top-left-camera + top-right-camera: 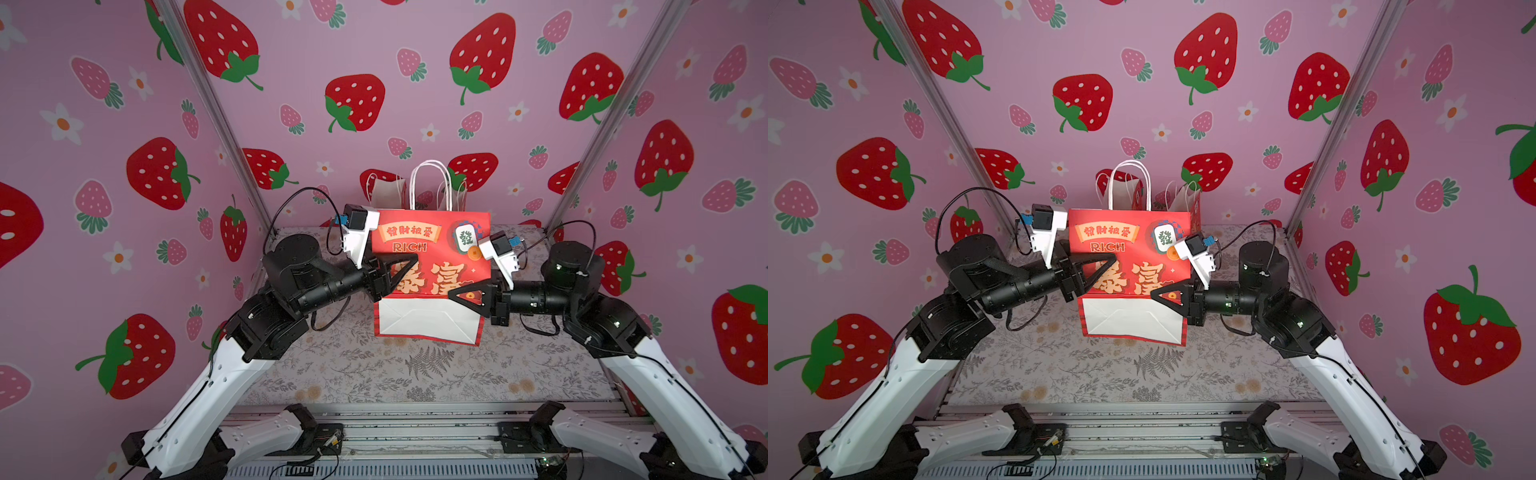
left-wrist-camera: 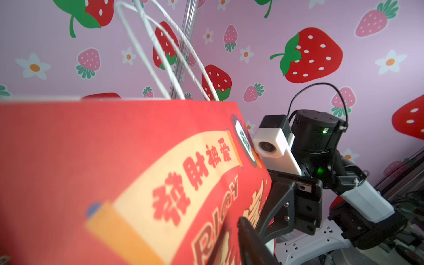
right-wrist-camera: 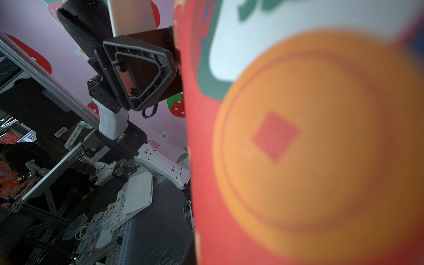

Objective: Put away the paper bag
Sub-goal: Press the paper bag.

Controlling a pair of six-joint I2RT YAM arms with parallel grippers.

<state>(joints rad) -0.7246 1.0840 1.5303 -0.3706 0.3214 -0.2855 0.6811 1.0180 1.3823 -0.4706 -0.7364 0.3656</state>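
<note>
The red paper bag [image 1: 430, 249] is held folded high above the table, pinched low by the shut right fingers [image 1: 455, 296], while the left fingers [image 1: 405, 266], half open, hold nothing, so it may tip or tear.

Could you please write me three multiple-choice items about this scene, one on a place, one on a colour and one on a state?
1. Where is the right hand?
A. At the red paper bag's lower corner
B. On the white handles
C. Flat on the table

2. What colour is the bag's folded-out bottom panel?
A. Green
B. White
C. Black

3. What state is the bag in?
A. Lying flat on the table
B. Crumpled into a ball
C. Front face upright, handles up

Answers: 1 A, both top views show the shut hand at the bag's lower edge. 2 B, the panel is white with a red border. 3 C, the printed face stands upright with the handles above it, and the left hand is in front of that face.
</note>
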